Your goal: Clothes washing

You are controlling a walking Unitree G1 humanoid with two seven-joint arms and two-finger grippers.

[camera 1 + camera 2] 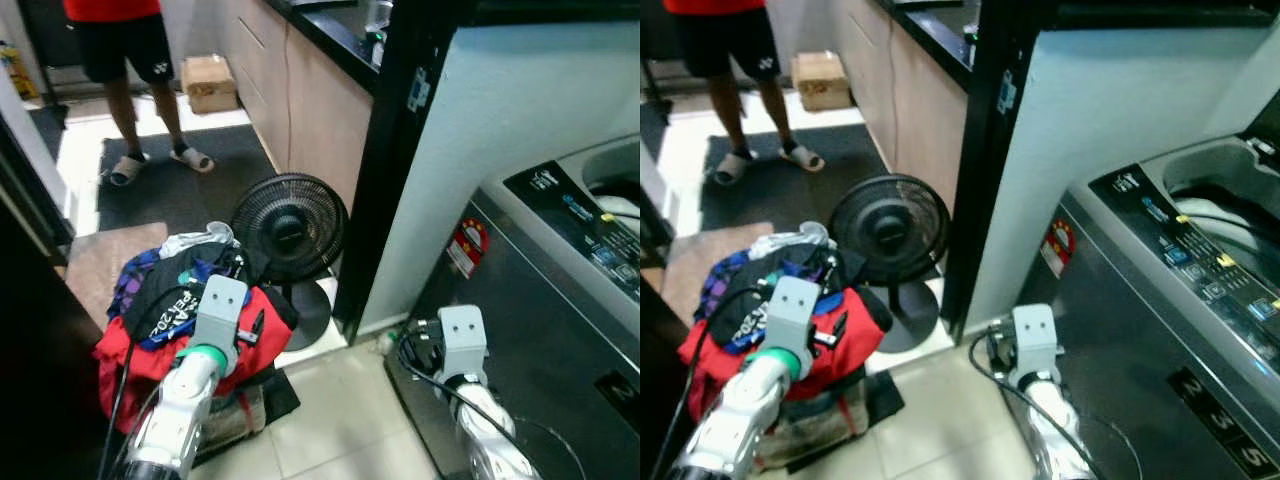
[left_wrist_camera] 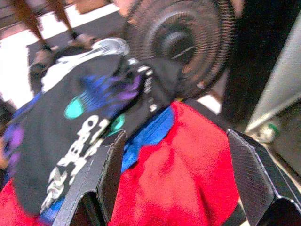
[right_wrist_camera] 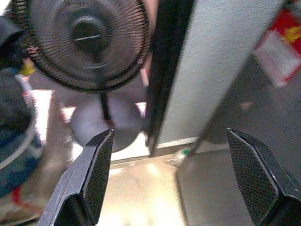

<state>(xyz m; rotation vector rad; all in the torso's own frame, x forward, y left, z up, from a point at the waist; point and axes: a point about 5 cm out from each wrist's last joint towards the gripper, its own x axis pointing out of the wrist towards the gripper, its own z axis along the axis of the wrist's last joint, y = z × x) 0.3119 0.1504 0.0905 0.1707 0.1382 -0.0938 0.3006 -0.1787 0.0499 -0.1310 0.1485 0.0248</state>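
Note:
A heap of clothes [image 1: 180,310] is piled in a container on the floor at my left, with a red garment [image 2: 188,179] at the bottom and a black printed shirt [image 2: 75,127] and blue pieces on top. My left gripper [image 2: 178,179] hangs open just above the red garment, its black fingers [image 2: 110,169] spread wide with nothing between them. The washing machine [image 1: 1180,300] stands at my right with its top tub [image 1: 1220,185] open. Low beside the machine's front panel, my right gripper [image 3: 174,174] is open and empty, facing forward.
A black floor fan [image 1: 290,230] stands between the heap and a dark upright post [image 1: 385,180]. A person [image 1: 130,60] in sandals stands on a dark mat [image 1: 170,170] at the far left. A cardboard box [image 1: 208,82] sits by the cabinets [image 1: 300,100].

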